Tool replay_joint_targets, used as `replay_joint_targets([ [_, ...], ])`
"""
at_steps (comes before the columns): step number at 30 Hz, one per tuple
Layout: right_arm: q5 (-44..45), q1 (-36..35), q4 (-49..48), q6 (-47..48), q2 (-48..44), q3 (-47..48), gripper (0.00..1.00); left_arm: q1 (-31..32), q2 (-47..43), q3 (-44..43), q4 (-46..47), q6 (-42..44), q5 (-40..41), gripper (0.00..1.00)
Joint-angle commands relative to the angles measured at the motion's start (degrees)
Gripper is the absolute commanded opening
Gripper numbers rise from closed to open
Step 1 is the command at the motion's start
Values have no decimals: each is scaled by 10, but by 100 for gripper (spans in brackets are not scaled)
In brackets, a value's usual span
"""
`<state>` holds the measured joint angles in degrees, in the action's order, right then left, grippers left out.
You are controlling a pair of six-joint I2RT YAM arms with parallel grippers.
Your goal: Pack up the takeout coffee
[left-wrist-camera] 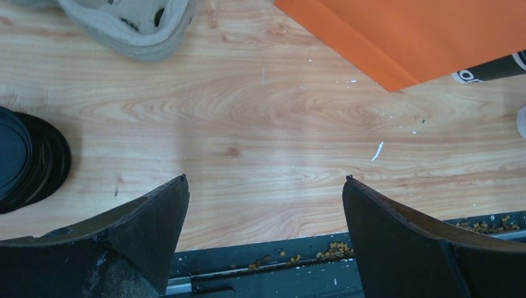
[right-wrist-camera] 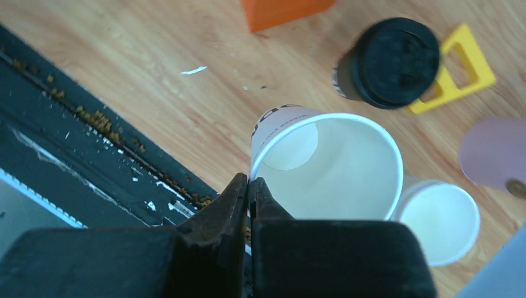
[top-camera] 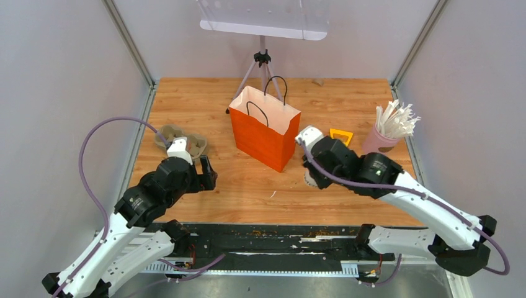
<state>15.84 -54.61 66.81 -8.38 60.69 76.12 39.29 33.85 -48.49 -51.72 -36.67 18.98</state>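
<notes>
Right gripper [right-wrist-camera: 249,183]: jaws almost together, pinching the rim wall of a white cup [right-wrist-camera: 329,164]. The cup is open, has no lid, and its mouth faces the wrist camera. Its base is off the table [right-wrist-camera: 155,56].
Second cup [right-wrist-camera: 441,220]: also open, just beside the held one on its far-right side, partly hidden behind its rim.
Lidded cup [right-wrist-camera: 392,61]: beyond both, black lid on. It sits against a yellow piece [right-wrist-camera: 466,74] and near the bag corner [right-wrist-camera: 279,11].
Pink cup [right-wrist-camera: 496,152]: at the right edge of the wrist view. In the top view it holds white straws [top-camera: 397,121].

Left gripper [left-wrist-camera: 266,178]: jaws wide apart, nothing between them, over bare wood near the table's front edge.
Black lids [left-wrist-camera: 25,161]: stacked, at the left edge of the left wrist view.
Tray [left-wrist-camera: 133,25]: further out on the left.
Bag: further out on the right of that view, standing upright and open at mid-table in the top view.
</notes>
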Motion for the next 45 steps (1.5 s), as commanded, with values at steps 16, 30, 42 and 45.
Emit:
replay_joint_targets([
  [16, -55, -241, -316, 288, 150, -126, 0, -7, 7, -29, -64, -73, 103, 100],
  [30, -67, -253, -353, 327, 204, -148, 2, -12, 15, -9, -51, -78, 107, 100],
  [42, -65, -252, -361, 334, 225, -147, 9, -15, 19, 8, -34, -71, 94, 100],
  [45, -62, -252, -357, 331, 223, -146, 18, -16, 23, 10, -28, -71, 91, 100],
])
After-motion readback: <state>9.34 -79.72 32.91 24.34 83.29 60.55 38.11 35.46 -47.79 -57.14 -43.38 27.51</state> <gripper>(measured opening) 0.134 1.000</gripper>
